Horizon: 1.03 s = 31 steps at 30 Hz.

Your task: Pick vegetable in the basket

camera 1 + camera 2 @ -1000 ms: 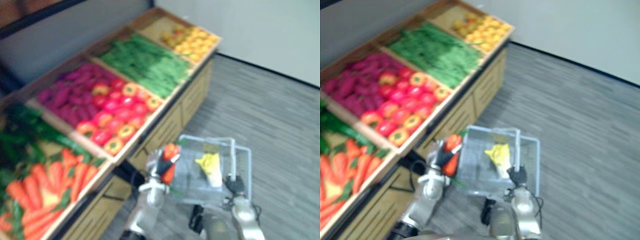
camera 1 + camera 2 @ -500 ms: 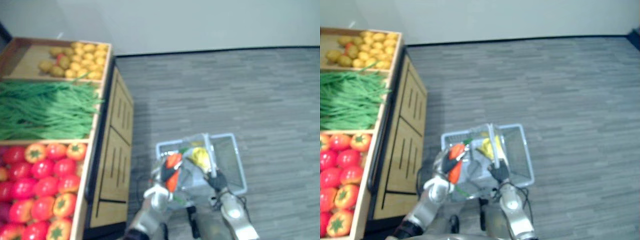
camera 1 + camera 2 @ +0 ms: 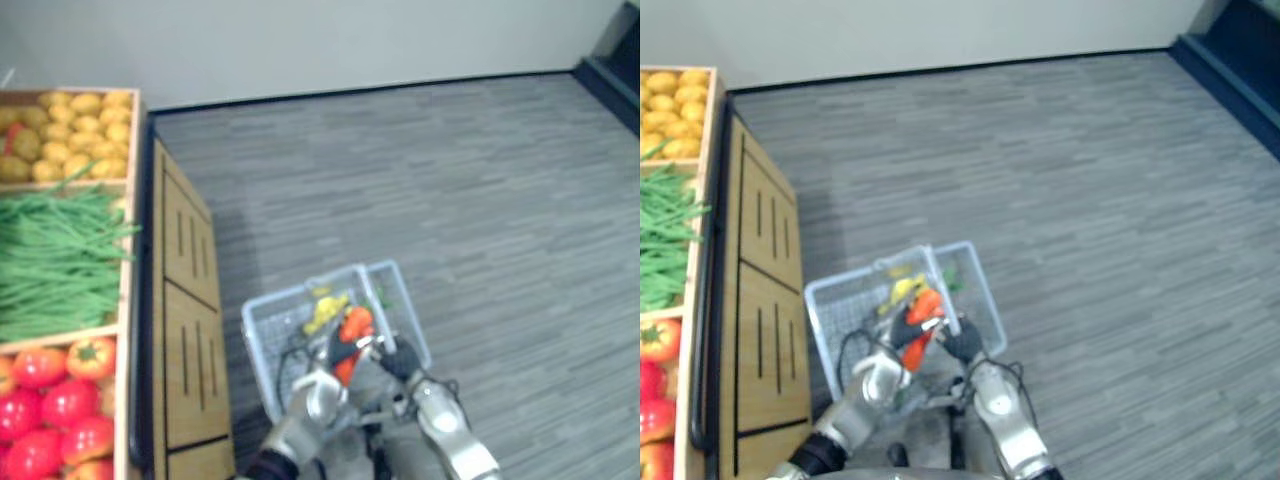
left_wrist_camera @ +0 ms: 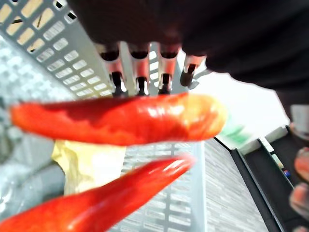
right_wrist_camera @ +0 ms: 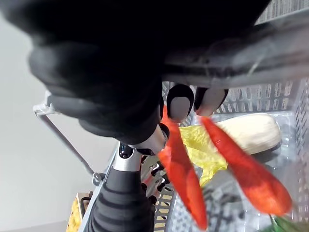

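Note:
A grey plastic basket (image 3: 262, 330) hangs over the floor beside the produce stand. My right hand (image 3: 400, 358) is shut on its handle (image 3: 940, 285), and the dark cover of that hand (image 5: 111, 96) curls round the bar. My left hand (image 3: 318, 390) is shut on two long orange-red carrots (image 3: 352, 330), which it holds over the basket close to the handle. In the left wrist view its fingers (image 4: 140, 67) press on the upper carrot (image 4: 120, 118). A pale yellow vegetable (image 5: 251, 133) lies inside the basket under the carrots (image 5: 181, 174).
A wooden produce stand (image 3: 185, 340) runs along the left, with yellow produce (image 3: 60, 130), green beans (image 3: 50, 260) and red and orange vegetables (image 3: 50, 400) in its bins. Grey plank floor (image 3: 480, 200) spreads to the right. A dark step (image 3: 615, 50) is at the far right.
The camera has swung away from the stand toward the floor. My left hand has carried the carrots from the basket's left edge to over its middle, nearer my right hand.

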Motion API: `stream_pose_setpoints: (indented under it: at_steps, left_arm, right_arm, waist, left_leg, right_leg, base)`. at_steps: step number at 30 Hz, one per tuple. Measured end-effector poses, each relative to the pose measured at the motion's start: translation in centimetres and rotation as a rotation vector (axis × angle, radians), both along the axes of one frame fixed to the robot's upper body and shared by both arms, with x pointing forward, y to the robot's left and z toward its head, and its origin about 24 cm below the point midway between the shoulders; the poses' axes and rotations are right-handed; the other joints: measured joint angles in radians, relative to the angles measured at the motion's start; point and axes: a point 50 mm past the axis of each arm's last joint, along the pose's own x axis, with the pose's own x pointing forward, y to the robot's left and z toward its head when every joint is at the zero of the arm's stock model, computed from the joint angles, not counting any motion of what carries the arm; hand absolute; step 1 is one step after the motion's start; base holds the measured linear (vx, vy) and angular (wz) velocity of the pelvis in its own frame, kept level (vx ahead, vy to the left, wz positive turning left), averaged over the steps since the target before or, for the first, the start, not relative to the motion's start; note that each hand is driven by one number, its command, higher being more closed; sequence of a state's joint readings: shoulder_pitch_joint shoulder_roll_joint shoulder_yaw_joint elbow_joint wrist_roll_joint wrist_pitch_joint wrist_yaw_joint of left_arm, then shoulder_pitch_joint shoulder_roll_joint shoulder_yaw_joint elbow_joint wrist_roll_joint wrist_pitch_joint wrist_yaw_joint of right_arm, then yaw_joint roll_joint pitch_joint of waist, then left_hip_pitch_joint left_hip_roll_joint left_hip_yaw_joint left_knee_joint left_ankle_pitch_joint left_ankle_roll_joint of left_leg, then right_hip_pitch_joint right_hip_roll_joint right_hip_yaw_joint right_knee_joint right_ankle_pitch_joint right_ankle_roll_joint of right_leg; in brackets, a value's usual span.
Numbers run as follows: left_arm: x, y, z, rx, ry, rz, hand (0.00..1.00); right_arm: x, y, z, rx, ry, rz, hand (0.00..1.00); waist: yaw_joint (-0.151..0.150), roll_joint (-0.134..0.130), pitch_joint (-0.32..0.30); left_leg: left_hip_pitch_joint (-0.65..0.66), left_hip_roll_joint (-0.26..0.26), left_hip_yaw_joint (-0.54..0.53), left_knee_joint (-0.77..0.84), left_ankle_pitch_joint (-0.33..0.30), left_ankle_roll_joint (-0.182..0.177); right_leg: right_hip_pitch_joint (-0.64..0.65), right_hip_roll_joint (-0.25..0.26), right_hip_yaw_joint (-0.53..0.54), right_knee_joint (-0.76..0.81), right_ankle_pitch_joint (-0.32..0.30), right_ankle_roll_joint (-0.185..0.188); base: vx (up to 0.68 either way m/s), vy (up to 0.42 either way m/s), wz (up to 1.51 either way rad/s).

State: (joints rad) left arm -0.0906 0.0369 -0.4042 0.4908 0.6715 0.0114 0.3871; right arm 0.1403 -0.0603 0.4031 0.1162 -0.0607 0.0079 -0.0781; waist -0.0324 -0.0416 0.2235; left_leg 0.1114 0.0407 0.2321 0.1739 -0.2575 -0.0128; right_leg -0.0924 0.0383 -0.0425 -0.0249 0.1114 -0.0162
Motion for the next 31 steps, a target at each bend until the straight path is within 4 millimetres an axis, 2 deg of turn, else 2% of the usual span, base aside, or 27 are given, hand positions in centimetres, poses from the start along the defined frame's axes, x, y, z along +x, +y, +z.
stream_pose_setpoints:
  at_steps: [3,8,10,12,16,18,20,21,23,24,26,29,31]
  left_arm:
    - [-0.2,0.2,-0.5,0.010,0.023,0.004,0.00]
    - [-0.6,1.2,-1.2,0.027,0.059,0.048,0.00]
    - [-0.5,1.0,-1.1,0.021,0.050,0.042,0.00]
    - [-0.5,1.1,-0.8,0.005,0.038,0.056,0.00]
    - [-0.6,2.1,1.6,-0.096,-0.082,0.137,0.00]
    - [-0.4,4.0,1.8,-0.130,-0.104,0.249,0.00]
    - [-1.2,7.6,1.0,-0.153,-0.082,0.448,0.00]
    - [-1.4,8.6,0.7,-0.151,-0.072,0.492,0.00]
    - [-2.8,11.3,-1.1,-0.171,0.005,0.633,0.00]
    - [-3.3,11.8,-1.7,-0.184,0.033,0.671,0.00]
    - [-5.4,13.5,-4.3,-0.208,0.161,0.796,0.00]
    - [-8.5,14.3,-7.1,-0.232,0.322,0.913,0.00]
    - [-9.7,14.6,-8.0,-0.225,0.382,0.946,0.00]
  right_arm:
    - [-0.5,-0.4,-0.2,0.001,0.011,-0.017,1.00]
    - [-0.2,-2.8,-0.3,-0.016,0.013,-0.132,1.00]
    - [-0.5,-3.3,-0.6,-0.024,0.023,-0.164,1.00]
    - [-0.8,-3.9,-1.0,-0.029,0.043,-0.209,1.00]
    - [-1.4,-5.5,-2.8,-0.051,0.128,-0.329,1.00]
    - [-2.0,-7.3,-4.1,-0.102,0.186,-0.406,1.00]
    - [-3.2,-9.9,-5.7,-0.151,0.264,-0.538,1.00]
    - [-3.5,-10.5,-6.0,-0.162,0.284,-0.573,1.00]
    - [-4.6,-12.5,-7.1,-0.212,0.354,-0.677,1.00]
    - [-4.7,-12.9,-7.3,-0.229,0.364,-0.698,1.00]
    - [-5.0,-14.2,-7.7,-0.270,0.394,-0.756,1.00]
    - [-5.4,-15.3,-8.0,-0.293,0.421,-0.800,1.00]
    - [-5.7,-16.0,-8.2,-0.309,0.439,-0.811,1.00]
  waist:
    - [0.001,0.005,-0.004]
    - [0.005,0.029,-0.014]
    - [0.004,0.034,-0.017]
    - [0.005,0.038,-0.019]
    - [0.005,0.049,-0.025]
    - [0.007,0.062,-0.033]
    - [0.006,0.072,-0.039]
    - [0.007,0.072,-0.039]
    - [0.007,0.072,-0.039]
    - [0.007,0.072,-0.039]
    - [0.007,0.071,-0.039]
    - [0.008,0.071,-0.040]
    - [0.010,0.070,-0.040]
  left_leg:
    - [0.008,-0.015,-0.007,-0.001,0.000,0.000]
    - [0.018,-0.029,-0.036,-0.013,0.000,0.000]
    - [0.021,-0.032,-0.054,-0.016,0.000,0.000]
    - [0.023,-0.032,-0.056,-0.023,0.000,0.000]
    - [0.032,-0.029,-0.080,-0.048,0.000,0.000]
    - [0.032,-0.026,-0.086,-0.051,0.000,0.000]
    - [0.034,-0.022,-0.093,-0.051,0.000,0.000]
    - [0.035,-0.022,-0.096,-0.051,0.000,0.000]
    - [0.046,-0.019,-0.105,-0.052,-0.001,-0.001]
    - [0.049,-0.018,-0.104,-0.055,-0.001,-0.002]
    - [0.052,-0.019,-0.104,-0.064,-0.002,-0.003]
    - [0.053,-0.016,-0.104,-0.065,-0.006,-0.011]
    - [0.053,-0.013,-0.104,-0.064,-0.006,-0.011]
  right_leg:
    - [0.048,-0.011,0.002,-0.084,0.037,0.011]
    - [0.057,-0.026,-0.008,-0.090,0.040,0.015]
    - [0.062,-0.030,-0.017,-0.090,0.040,0.016]
    - [0.063,-0.032,-0.027,-0.090,0.040,0.017]
    - [0.064,-0.029,-0.044,-0.090,0.040,0.017]
    - [0.066,-0.029,-0.055,-0.090,0.040,0.017]
    - [0.069,-0.026,-0.059,-0.091,0.040,0.017]
    - [0.071,-0.026,-0.060,-0.091,0.040,0.017]
    - [0.081,-0.024,-0.064,-0.091,0.040,0.017]
    - [0.083,-0.023,-0.064,-0.091,0.040,0.017]
    - [0.082,-0.024,-0.064,-0.091,0.039,0.017]
    - [0.085,-0.023,-0.068,-0.091,0.034,0.019]
    - [0.085,-0.021,-0.069,-0.091,0.033,0.018]
  base:
    - [0.02,0.128,0.02]
    - [-0.01,0.101,0.09]
    - [-0.03,0.071,0.13]
    - [-0.03,0.045,0.12]
    - [-0.03,0.015,0.13]
    - [-0.02,0.009,0.15]
    - [-0.02,0.004,0.07]
    - [-0.02,0.003,0.10]
    - [-0.03,0.009,0.07]
    - [-0.04,0.017,0.00]
    - [-0.05,0.020,-0.01]
    - [-0.03,0.010,0.00]
    - [0.00,0.000,0.00]
